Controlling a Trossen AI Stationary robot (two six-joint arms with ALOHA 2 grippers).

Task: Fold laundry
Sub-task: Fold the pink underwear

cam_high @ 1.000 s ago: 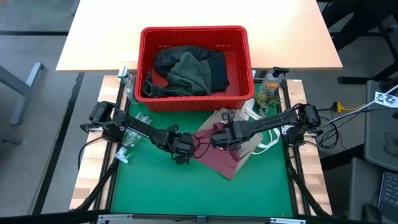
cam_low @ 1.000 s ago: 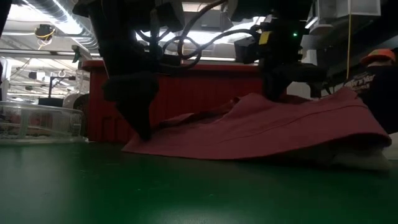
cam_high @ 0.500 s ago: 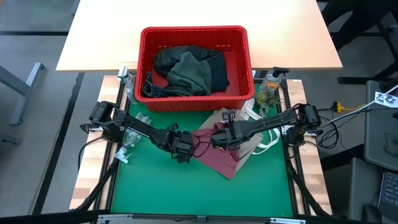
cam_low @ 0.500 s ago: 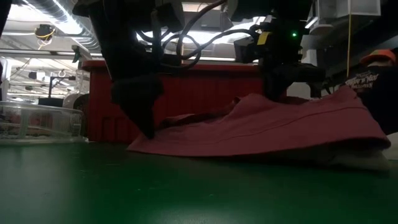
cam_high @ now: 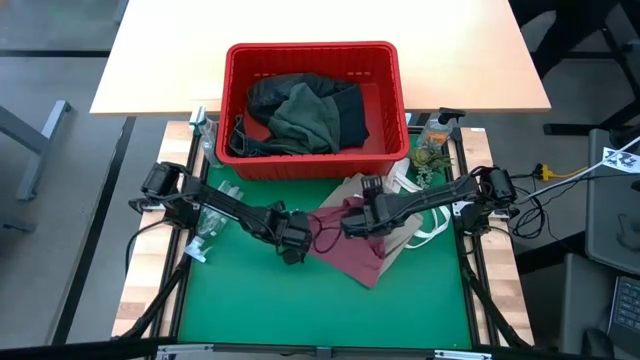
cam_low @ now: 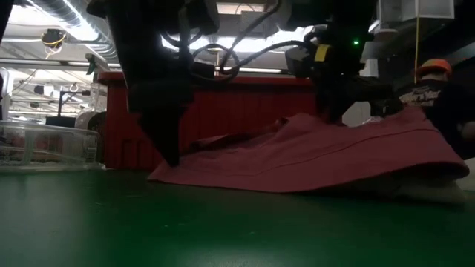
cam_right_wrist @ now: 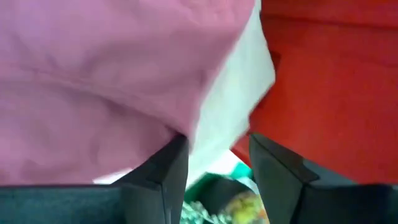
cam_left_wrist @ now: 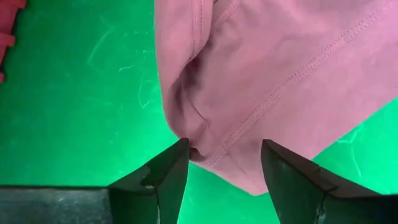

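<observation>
We are judging the maroon piece (cam_high: 350, 252) soft and limp; left gripper (cam_left_wrist: 224, 163) is spreading at its nine-o'clock hem, right gripper (cam_right_wrist: 217, 163) spread too.

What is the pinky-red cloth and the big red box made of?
The maroon piece looks like soft knit fabric with a matte finish: it wrinkles and shows stitched seams. The red basket looks like hard, smooth plastic: stiff straight walls with slats, though that is a guess from its look.

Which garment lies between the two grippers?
The maroon cloth piece, spread on the green mat, partly over a tan top. The olive-green shirt and black garments sit in the red basket.
</observation>
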